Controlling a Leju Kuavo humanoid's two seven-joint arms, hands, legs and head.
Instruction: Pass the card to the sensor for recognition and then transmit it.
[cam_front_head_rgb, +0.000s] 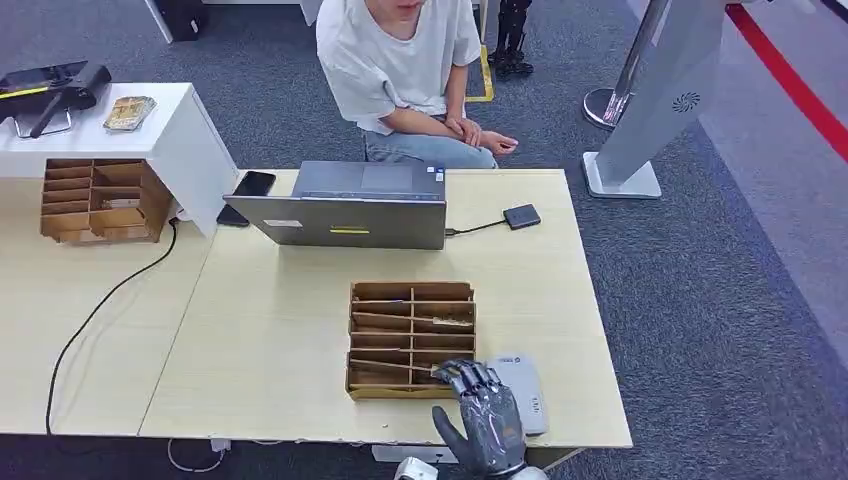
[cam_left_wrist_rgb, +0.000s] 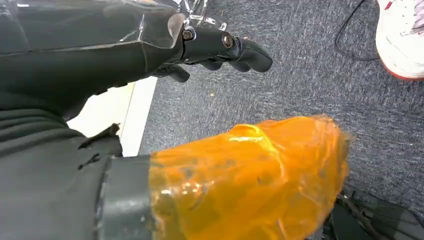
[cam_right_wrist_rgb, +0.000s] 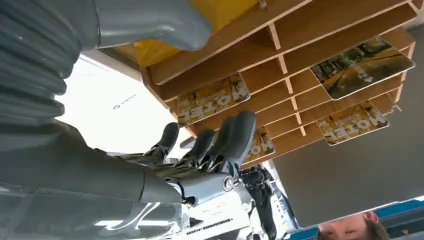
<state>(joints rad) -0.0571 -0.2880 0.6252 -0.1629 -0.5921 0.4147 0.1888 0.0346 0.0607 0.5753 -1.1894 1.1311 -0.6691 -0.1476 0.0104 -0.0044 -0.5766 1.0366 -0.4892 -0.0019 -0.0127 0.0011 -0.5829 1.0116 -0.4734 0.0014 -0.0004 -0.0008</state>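
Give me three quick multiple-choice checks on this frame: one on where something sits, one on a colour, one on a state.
1. Where does the grey sensor pad lie?
A. Beside the card rack, near the table's front edge
B. On top of the laptop
C. On the floor

2. What colour is the wrap on the left hand's thumb?
A. Blue
B. Orange
C. White

3. What is the right hand doing?
A. Holding a card up to the person
B. Resting on the laptop
C. At the rack, fingers apart, holding nothing

Answers: 1 A, the pad lies flat beside the rack; 2 B, the left wrist view shows orange; 3 C, no card shows between its fingers.
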